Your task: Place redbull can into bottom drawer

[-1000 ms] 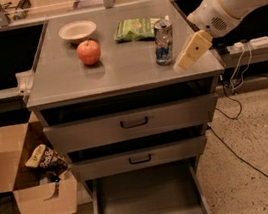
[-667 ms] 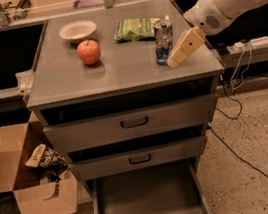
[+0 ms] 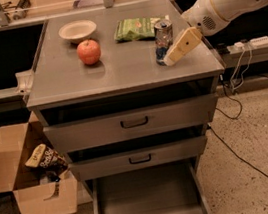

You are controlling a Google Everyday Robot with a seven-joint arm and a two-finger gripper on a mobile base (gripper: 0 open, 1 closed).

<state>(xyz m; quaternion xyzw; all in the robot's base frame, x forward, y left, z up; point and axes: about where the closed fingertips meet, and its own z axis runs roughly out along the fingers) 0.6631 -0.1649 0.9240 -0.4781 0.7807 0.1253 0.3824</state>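
The redbull can (image 3: 163,41) stands upright on the grey cabinet top (image 3: 118,71), right of centre. My gripper (image 3: 174,55) comes in from the right on a white arm; its cream finger (image 3: 183,45) lies against the can's right side. The bottom drawer (image 3: 148,203) is pulled out at the foot of the cabinet, and its flat floor is bare.
A red apple (image 3: 89,52), a white bowl (image 3: 77,31) and a green chip bag (image 3: 134,28) sit on the cabinet top. Two upper drawers (image 3: 133,123) with dark handles are partly open. An open cardboard box (image 3: 28,176) with snack bags stands at the left. Cables (image 3: 236,113) run across the floor at the right.
My gripper has moved left toward the can, from a little right of it to right beside it. The can has not moved.
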